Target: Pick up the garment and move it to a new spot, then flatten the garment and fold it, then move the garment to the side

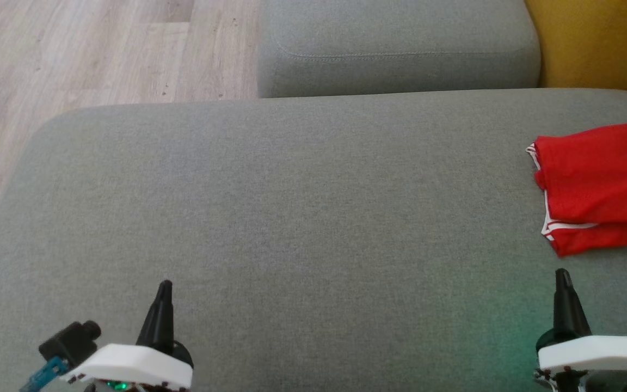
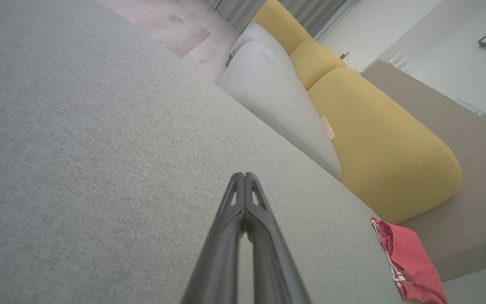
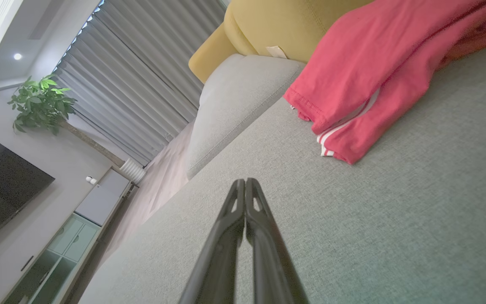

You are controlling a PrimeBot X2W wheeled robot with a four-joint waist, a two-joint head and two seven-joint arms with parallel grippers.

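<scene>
1. Nearest the robot, at the bottom of the head view, the left claw point(image 1: 164, 284) and right claw point(image 1: 562, 272) point up the picture. Their white housings are cut off by the lower edge.
2. Both claws are fully closed with their dark fingers pressed together, and neither has hold of anything. Each wrist view shows its pair of tips meeting.
3. Both sit over the big grey cushion point(image 1: 292, 207). I cannot tell whether the tips touch its fabric.
4. Just beyond the right claw and apart from it, the red garment point(image 1: 602, 185) lies on the cushion's right side, well apart from the left claw.
5. Its right part runs off the edge of the head view. It lies in layers with white trim along the hems, and what kind of garment it is cannot be made out.
6. Beyond the big cushion sits a second grey cushion point(image 1: 395, 49), cut off at the top.
7. A yellow cushion point(image 1: 602, 43) is to its right and wooden floor point(image 1: 90, 54) to its left.
8. Farthest off, the right wrist view shows grey curtains point(image 3: 141, 71), a leafy plant point(image 3: 40, 103) and a dark screen point(image 3: 2, 190) cut by the left edge.
</scene>
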